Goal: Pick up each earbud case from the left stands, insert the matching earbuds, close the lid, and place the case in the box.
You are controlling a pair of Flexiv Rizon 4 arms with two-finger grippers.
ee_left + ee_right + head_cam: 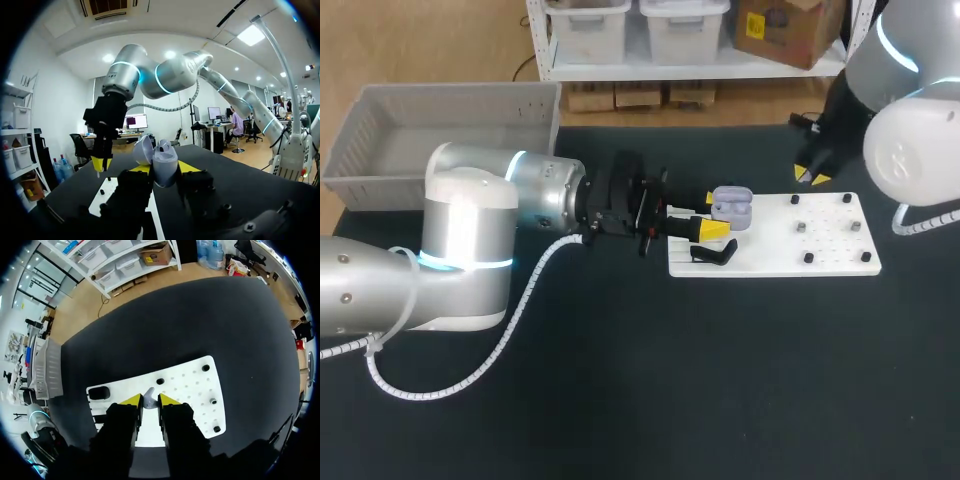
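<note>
Grey box (450, 95) at the table's 10 o'clock. Left gripper (714, 215) near centre, fingers clamped on the open lavender earbud case (731, 208), over the white board's (830, 240) 9 o'clock end. Right gripper (812, 177) above the board's 12 o'clock edge — tips pinch a small pale earbud (148, 397).

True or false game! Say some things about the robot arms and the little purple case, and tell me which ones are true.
1. The left gripper holds the earbud case. True.
2. The case's lid is shut. False: it stands open.
3. The right gripper grips the case too. False: it is apart from it, at the far edge of the white board.
4. Small dark pegs stand on the white board. True.
</note>
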